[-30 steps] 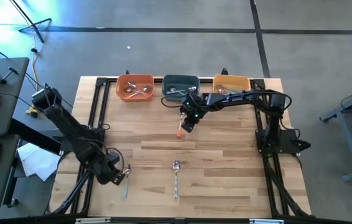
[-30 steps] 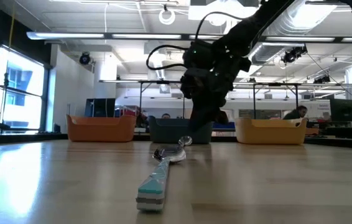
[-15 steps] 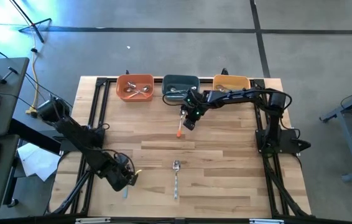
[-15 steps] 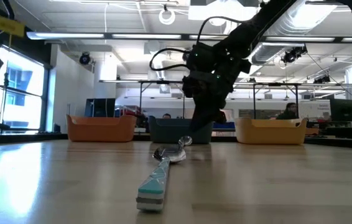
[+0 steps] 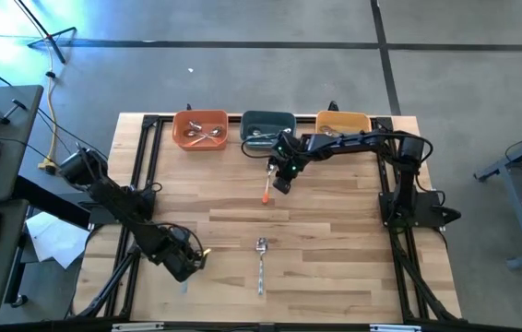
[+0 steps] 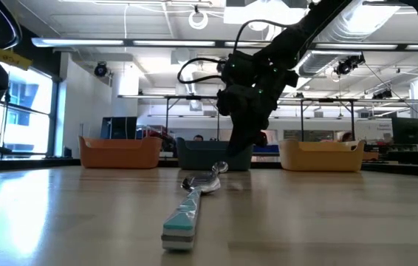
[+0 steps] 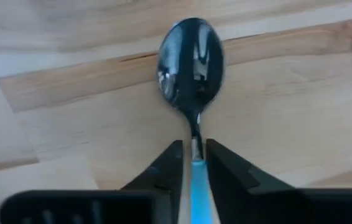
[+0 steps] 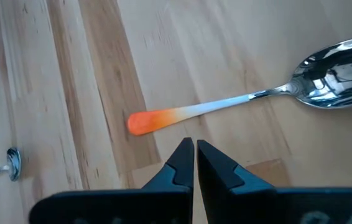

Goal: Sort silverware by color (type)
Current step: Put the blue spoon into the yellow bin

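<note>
Left claw (image 7: 193, 163) lower left of high view, pinching light-blue-handled metal spoon (image 7: 191, 68) lying on wooden worktop (image 5: 335, 231). Right claw (image 8: 194, 155) upper centre, fingers pressed together, just above orange-handled metal spoon (image 8: 238, 102) lying flat. Another blue-handled spoon (image 5: 261, 263) lower centre.

Pale striped wood table (image 5: 335, 231) with a black frame carries three bowls along its far edge: orange bowl (image 5: 199, 129) left, dark teal bowl (image 5: 268, 125) centre, yellow bowl (image 5: 342, 123) right. An orange-handled spoon (image 8: 238, 102) fades to white toward its shiny silver head; a light-blue-handled spoon (image 7: 191, 81) shows a dark mirrored bowl.
</note>
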`<state>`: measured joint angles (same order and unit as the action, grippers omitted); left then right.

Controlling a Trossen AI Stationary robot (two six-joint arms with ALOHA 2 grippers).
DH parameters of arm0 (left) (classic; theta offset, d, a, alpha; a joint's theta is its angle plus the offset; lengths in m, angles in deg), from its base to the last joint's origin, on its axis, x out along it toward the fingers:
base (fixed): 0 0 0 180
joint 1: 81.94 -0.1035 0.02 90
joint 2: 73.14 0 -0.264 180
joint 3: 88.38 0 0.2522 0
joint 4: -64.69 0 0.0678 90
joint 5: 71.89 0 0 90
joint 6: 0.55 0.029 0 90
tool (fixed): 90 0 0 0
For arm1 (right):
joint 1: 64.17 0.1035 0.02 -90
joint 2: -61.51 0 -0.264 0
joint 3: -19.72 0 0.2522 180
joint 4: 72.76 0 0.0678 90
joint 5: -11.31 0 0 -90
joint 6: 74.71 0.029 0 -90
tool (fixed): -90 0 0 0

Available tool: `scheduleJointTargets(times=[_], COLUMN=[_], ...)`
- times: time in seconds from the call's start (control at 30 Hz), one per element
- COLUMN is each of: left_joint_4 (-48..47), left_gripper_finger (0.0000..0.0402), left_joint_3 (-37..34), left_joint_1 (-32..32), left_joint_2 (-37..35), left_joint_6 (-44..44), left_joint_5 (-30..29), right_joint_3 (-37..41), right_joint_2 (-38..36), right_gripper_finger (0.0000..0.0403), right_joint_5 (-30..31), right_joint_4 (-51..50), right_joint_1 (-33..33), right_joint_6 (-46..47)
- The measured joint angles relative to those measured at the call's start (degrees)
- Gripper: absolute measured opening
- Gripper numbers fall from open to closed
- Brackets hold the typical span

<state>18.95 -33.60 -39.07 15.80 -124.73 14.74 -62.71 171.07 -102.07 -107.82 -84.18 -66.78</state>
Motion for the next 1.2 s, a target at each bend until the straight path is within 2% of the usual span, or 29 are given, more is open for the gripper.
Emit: scheduleJointTargets(times=[0.1,0.23,0.37,0.5,0.63,0.8,0.87,0.97,1.07,1.2], left_joint_4=[-0.14,-0.01,-1.77,-6.05,-10.09,-14.11,-15.16,-11.95,0.13,19.82], left_gripper_finger=[0.0015,0.0010,0.0004,0.0004,0.0002,0.0001,0.0001,0.0001,0.0001,0.0001], left_joint_3=[-0.04,-0.17,-0.52,-0.38,-0.35,-0.31,-0.31,-0.31,-0.31,-0.17], left_joint_1=[0.00,-0.07,-0.60,-2.69,-7.41,-18.29,-24.92,-35.70,-45.68,-56.67], left_joint_2=[0.02,-1.06,-4.99,-11.25,-18.57,-26.64,-29.26,-32.27,-33.82,-32.65], left_joint_6=[1.73,2.11,1.91,3.60,9.48,22.70,30.10,42.54,57.38,74.34], left_joint_5=[-0.09,-2.26,-12.27,-16.47,-21.79,-30.44,-32.94,-35.16,-33.64,-24.22], right_joint_3=[0.00,0.03,0.07,0.07,0.07,0.07,0.07,0.07,0.07,0.07], right_joint_2=[0.00,-0.15,-1.74,-4.81,-9.72,-15.64,-16.95,-17.77,-17.94,-17.79], right_gripper_finger=[0.0004,0.0004,0.0004,0.0004,0.0004,0.0004,0.0004,0.0005,0.0009,0.0032], right_joint_5=[0.00,-1.65,-2.20,-1.58,-0.36,-0.17,-0.18,-0.17,0.04,0.07], right_joint_4=[0.00,-0.32,-1.04,-2.46,-2.48,-0.56,0.94,4.21,8.67,14.87], right_joint_1=[-0.04,-1.08,-3.00,-5.19,-6.67,-7.13,-7.13,-7.02,-6.15,-3.99], right_joint_6=[-0.73,-0.76,-2.67,-3.48,-3.50,-3.44,-1.88,1.71,4.86,9.04])
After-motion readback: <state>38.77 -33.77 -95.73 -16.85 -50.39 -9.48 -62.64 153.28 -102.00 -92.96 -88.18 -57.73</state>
